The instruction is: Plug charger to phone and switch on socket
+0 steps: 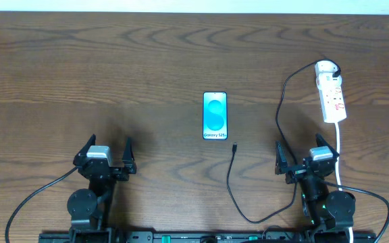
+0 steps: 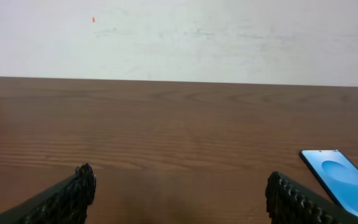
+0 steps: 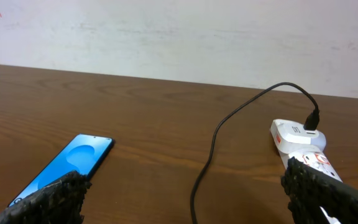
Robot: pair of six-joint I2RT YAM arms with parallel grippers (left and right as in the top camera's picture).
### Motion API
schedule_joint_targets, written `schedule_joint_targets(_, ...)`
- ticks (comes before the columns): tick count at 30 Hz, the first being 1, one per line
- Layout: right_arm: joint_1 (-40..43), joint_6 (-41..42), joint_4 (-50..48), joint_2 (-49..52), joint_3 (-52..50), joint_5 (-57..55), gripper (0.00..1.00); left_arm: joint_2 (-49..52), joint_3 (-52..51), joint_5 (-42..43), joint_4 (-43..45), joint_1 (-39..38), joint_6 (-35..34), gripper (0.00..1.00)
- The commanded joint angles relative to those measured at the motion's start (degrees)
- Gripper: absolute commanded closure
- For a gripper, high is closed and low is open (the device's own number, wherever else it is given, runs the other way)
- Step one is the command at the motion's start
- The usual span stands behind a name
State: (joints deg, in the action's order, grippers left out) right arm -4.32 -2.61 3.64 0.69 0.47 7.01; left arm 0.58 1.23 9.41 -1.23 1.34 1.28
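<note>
The phone [image 1: 215, 116] lies flat at the table's middle, blue-teal screen up, its text end toward me; it also shows in the left wrist view [image 2: 345, 181] and the right wrist view [image 3: 67, 163]. The charger's black cable [image 1: 231, 182] loops on the table, its plug tip [image 1: 235, 146] just right of the phone's near end. Its far end runs to the white socket strip [image 1: 332, 94] at the right, also in the right wrist view [image 3: 297, 138]. My left gripper [image 1: 105, 154] is open and empty at front left. My right gripper [image 1: 305, 156] is open and empty, near the strip's white cord.
The strip's white cord [image 1: 339, 152] runs toward the front edge beside my right arm. Black arm cables trail at the front left and front right. A pale wall stands behind the table's far edge.
</note>
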Motion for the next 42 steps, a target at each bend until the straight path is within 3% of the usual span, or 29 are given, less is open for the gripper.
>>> schedule_joint_targets(1,-0.3,-0.7,0.2,-0.3,-0.2,-0.3,0.01,-0.3,-1.0,3.3,-1.4,0.2,-1.2,0.11)
schedule_joint_targets(9,-0.3,-0.7,0.2,-0.3,-0.2,-0.3,0.01,-0.3,-1.0,18.0,7.4,0.2,-1.6,0.10)
schedule_joint_targets(16,-0.3,-0.7,0.2,-0.3,-0.2,-0.3,0.01,-0.1,2.4,18.2,12.2,0.3,-6.3,0.11)
schedule_joint_targets(19,-0.3,-0.7,0.2,-0.3,-0.2,-0.3,0.01,3.5,9.6,16.7,5.1,0.3,-7.3,0.10)
schedule_joint_targets(23,-0.3,-0.7,0.2,-0.3,-0.2,-0.3,0.01,18.7,27.3,16.5,-14.4,0.2,-8.0,0.11)
schedule_joint_targets(25,-0.3,-0.7,0.2,-0.3,-0.2,-0.3,0.01,26.0,34.5,23.0,-19.6,0.2,-5.8,0.10)
schedule_joint_targets(27,-0.3,-0.7,0.2,-0.3,-0.2,-0.3,0.01,34.7,41.8,37.6,-20.5,0.2,-5.0,0.11)
schedule_joint_targets(30,-0.3,-0.7,0.2,-0.3,-0.2,-0.3,0.01,41.3,45.4,49.3,-15.3,0.2,-5.0,0.10)
schedule_joint_targets(32,-0.3,-0.7,0.2,-0.3,-0.2,-0.3,0.01,45.0,46.6,52.6,-11.3,0.2,-7.2,0.10)
schedule_joint_targets(34,-0.3,-0.7,0.2,-0.3,-0.2,-0.3,0.01,48.2,48.7,49.3,-12.3,0.2,-11.9,0.11)
schedule_joint_targets(37,-0.3,-0.7,0.2,-0.3,-0.2,-0.3,0.01,52.6,53.0,43.4,-19.3,-0.1,-12.8,0.11)
schedule_joint_targets(42,-0.3,-0.7,0.2,-0.3,-0.2,-0.3,0.01,62.6,68.0,26.9,-42.0,-5.7,-9.2,0.11)
